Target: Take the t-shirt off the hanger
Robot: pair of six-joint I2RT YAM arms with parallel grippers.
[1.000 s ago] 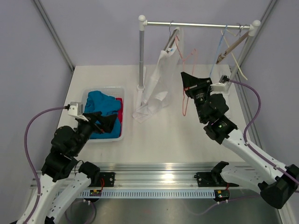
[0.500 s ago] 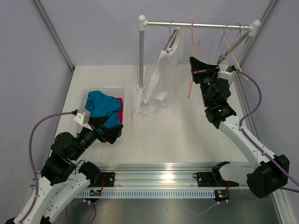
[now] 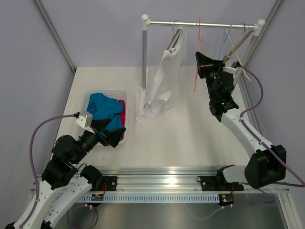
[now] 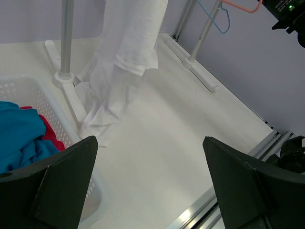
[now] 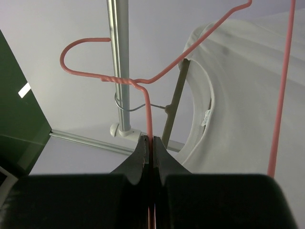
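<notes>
A white t-shirt (image 3: 164, 76) hangs from a wooden hanger (image 3: 175, 40) on the rail (image 3: 209, 25), and its lower end lies bunched on the table (image 3: 148, 113). My right gripper (image 3: 204, 64) is raised just right of it, shut on the stem of a bare pink wire hanger (image 3: 196, 71). In the right wrist view the gripper (image 5: 151, 139) pinches that pink hanger (image 5: 148, 112), whose hook reaches the rail (image 5: 119, 62); the t-shirt (image 5: 238, 95) and its wooden hanger (image 5: 174, 102) are behind. My left gripper (image 3: 107, 132) hovers open beside the basket, with nothing between its fingers (image 4: 62, 176).
A white basket (image 3: 107, 90) holding blue cloth (image 3: 106, 106) and red cloth stands at the left. A blue wire hanger (image 3: 223, 45) and another wooden hanger (image 3: 236, 47) hang at the rail's right end. The rail's left post (image 3: 144, 57) stands beside the t-shirt.
My right gripper has moved the pink hanger back to the rail. The left arm drew back from over the basket toward the near edge, then stayed still.
</notes>
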